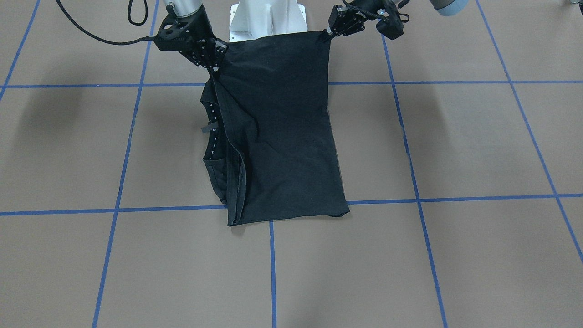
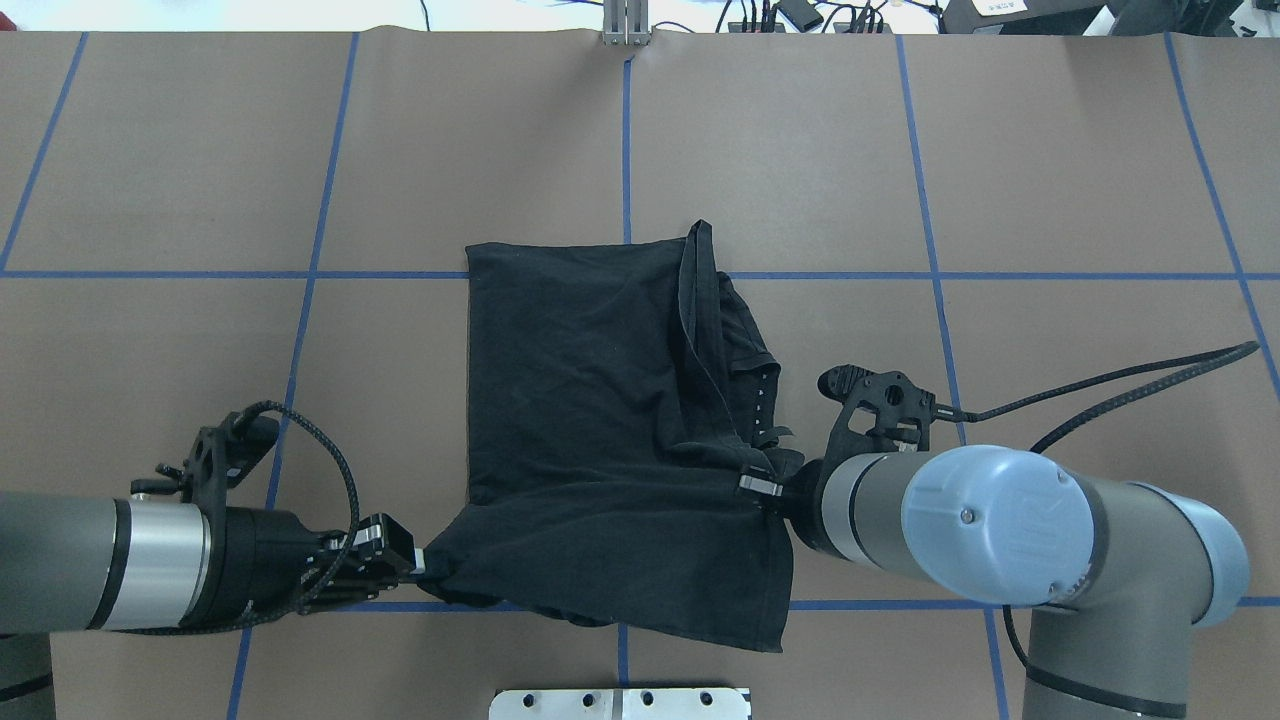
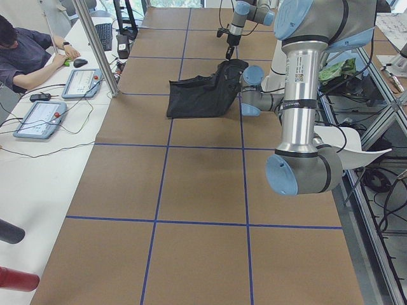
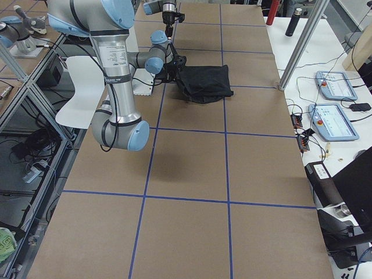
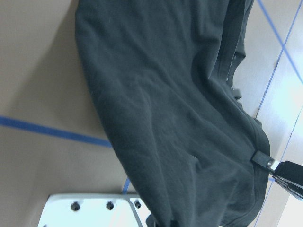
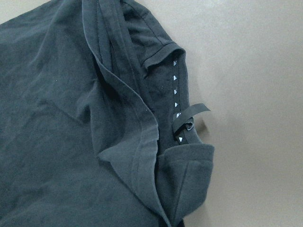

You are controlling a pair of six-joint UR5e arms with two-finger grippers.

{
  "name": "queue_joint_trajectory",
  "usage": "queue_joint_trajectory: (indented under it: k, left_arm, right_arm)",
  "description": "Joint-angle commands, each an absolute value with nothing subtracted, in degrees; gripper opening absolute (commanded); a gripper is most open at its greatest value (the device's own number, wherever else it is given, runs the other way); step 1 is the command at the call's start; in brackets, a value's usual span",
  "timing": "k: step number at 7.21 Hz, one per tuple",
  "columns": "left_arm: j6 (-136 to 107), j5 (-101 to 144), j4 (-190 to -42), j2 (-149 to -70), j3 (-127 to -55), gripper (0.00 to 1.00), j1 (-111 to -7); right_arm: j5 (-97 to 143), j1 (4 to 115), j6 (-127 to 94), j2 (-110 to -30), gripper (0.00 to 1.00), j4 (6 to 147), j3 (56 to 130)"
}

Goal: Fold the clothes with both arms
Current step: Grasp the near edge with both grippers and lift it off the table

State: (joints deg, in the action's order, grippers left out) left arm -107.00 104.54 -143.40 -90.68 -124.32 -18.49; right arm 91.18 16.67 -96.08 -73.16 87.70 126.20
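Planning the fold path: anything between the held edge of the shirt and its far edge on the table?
Nothing visible. The left gripper and right gripper each pinch the near edge of the T-shirt, raised off the table. Ahead lies only the shirt's own cloth, with bunched folds on the robot's right side.

Overhead looks down on the shirt (image 2: pixel 600 420) from behind the base (image 1: pixel 266 18); the front view faces the base from beyond the shirt. Side views stand far off, while wrist cameras hang close over the shirt.

No legible text; only small white triangles (image 6: pixel 175 91) on the black T-shirt (image 6: pixel 61 118)
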Motion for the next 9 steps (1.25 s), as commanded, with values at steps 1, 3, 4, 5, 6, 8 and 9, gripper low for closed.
queue_joint_trajectory:
  k: [1,3,4,5,6,8,9]
  left_arm:
    - [-104.06,105.20,-137.76,-95.07,-123.67,0.00,-21.96]
    - [-104.06,105.03,-129.59,-101.57,-122.61,0.00,-25.03]
    - [-101.89,105.03,-127.20,-103.52,-121.48,0.00,-26.35]
    - [-99.26,105.03,-126.05,-105.19,-118.59,0.00,-28.46]
    - [-97.84,105.03,-126.04,-106.77,-115.52,0.00,-30.13]
    - [-94.58,104.85,-126.03,-109.67,-109.45,0.00,-33.03]
    - [-92.40,104.85,-126.04,-111.34,-106.55,0.00,-34.87]
  right_arm:
    - [91.14,18.98,-95.89,-72.07,0.00,88.95,125.43]
    - [91.23,21.78,-95.63,-67.36,0.00,89.03,120.45]
    - [91.23,23.10,-95.45,-64.45,0.00,89.03,116.67]
    - [91.84,24.86,-93.36,-62.60,0.00,89.12,114.72]
    - [92.37,26.18,-92.30,-61.19,0.00,89.12,112.61]
    - [92.55,29.08,-90.80,-57.41,0.00,89.21,107.52]
    - [92.64,30.05,-90.62,-55.91,0.00,89.03,104.36]
